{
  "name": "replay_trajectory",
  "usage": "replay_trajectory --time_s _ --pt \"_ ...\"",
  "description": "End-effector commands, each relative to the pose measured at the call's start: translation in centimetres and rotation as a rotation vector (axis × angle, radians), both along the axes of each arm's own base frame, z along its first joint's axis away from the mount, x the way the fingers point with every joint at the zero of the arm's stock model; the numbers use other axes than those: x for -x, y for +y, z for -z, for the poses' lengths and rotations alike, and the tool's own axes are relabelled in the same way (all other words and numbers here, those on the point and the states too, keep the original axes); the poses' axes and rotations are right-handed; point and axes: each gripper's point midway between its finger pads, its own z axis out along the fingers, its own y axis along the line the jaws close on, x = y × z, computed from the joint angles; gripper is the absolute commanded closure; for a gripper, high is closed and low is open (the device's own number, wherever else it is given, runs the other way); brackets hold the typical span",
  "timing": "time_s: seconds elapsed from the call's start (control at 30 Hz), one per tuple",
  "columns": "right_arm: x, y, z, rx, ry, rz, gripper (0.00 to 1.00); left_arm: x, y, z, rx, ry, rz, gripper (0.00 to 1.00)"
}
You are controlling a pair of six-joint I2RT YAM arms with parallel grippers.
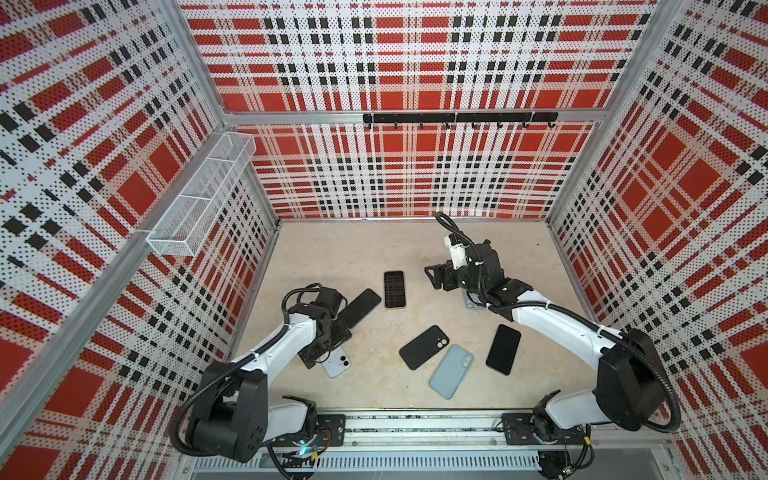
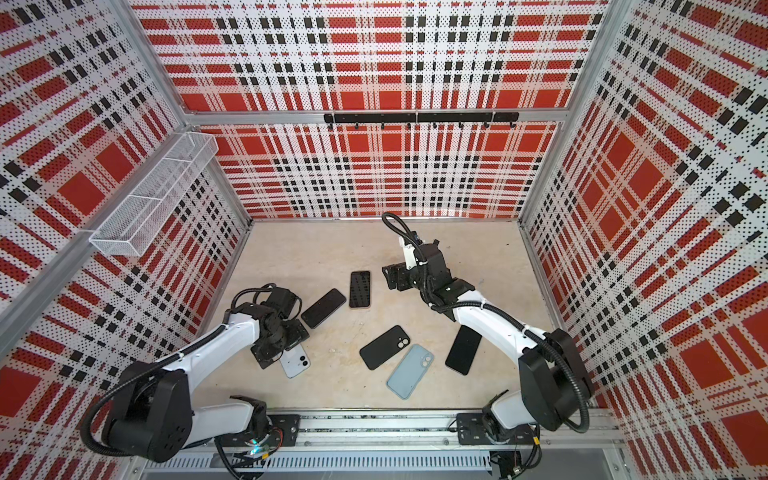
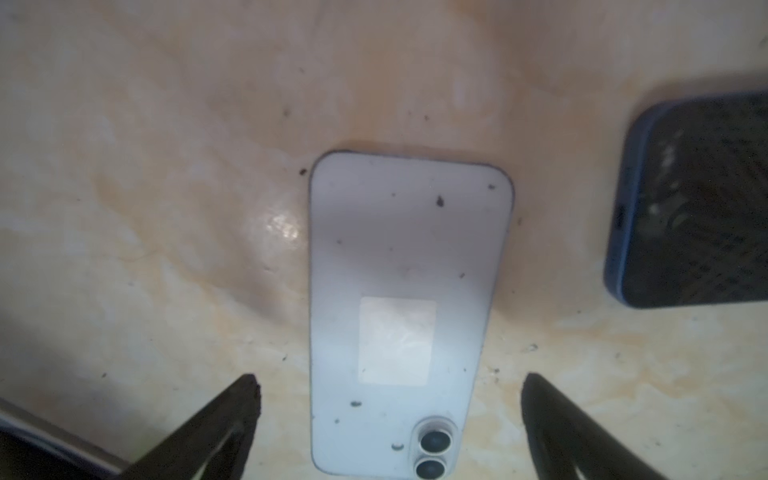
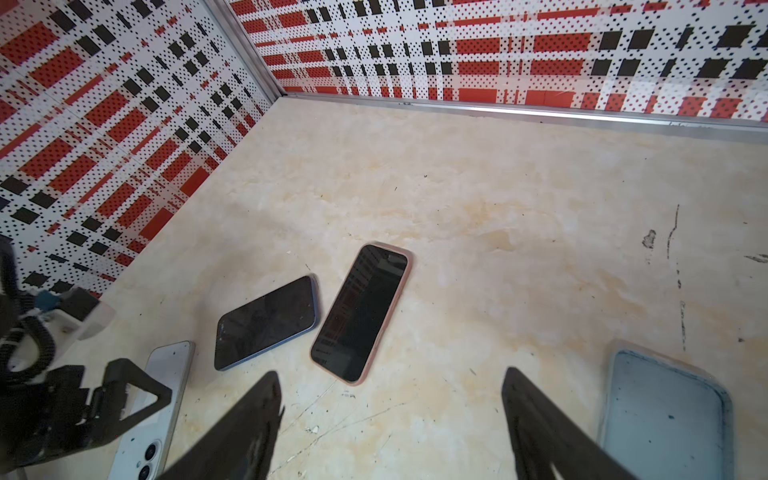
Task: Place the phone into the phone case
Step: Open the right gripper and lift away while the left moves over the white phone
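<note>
Light-blue case (image 1: 451, 371) lies nearest, with black case (image 1: 424, 347) just beside it and dark phone (image 1: 503, 349) to the right. White phone (image 3: 399, 249) lies back-up at near left, left gripper (image 3: 390, 377) spread wide astride it (no contact). Pink-cased phone (image 1: 394, 289) is farther, at centre. Right gripper (image 4: 390, 372) has its jaws apart and empty over the table (image 1: 353, 249), with grey case (image 4: 665, 411) beside it.

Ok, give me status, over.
Left gripper open, over white phone, face down, not gripped. Right gripper open, empty, grey case beside it. Blue-edged phone nearby, clear of the white one.
</note>
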Motion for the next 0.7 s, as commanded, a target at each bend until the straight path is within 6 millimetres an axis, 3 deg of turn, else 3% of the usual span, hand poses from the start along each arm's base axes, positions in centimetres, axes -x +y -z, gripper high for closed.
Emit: replay_trajectory --time_s 0.0,0.37,0.67 --pt "-1.0 0.8 -2.5 -0.035 -0.075 -0.029 0.14 -0.4 -0.9 0.7 0.046 0.007 0.058 0.01" --pt "-1.0 0.9 -2.7 -0.054 -0.066 -0.030 0.13 0.3 0.3 2.9 -0.014 0.057 0.048 0.10" --pt "-0.4 -0.4 -3.4 -0.045 -0.089 0.007 0.13 0.5 1.5 2.9 -0.041 0.036 -0.006 0.15"
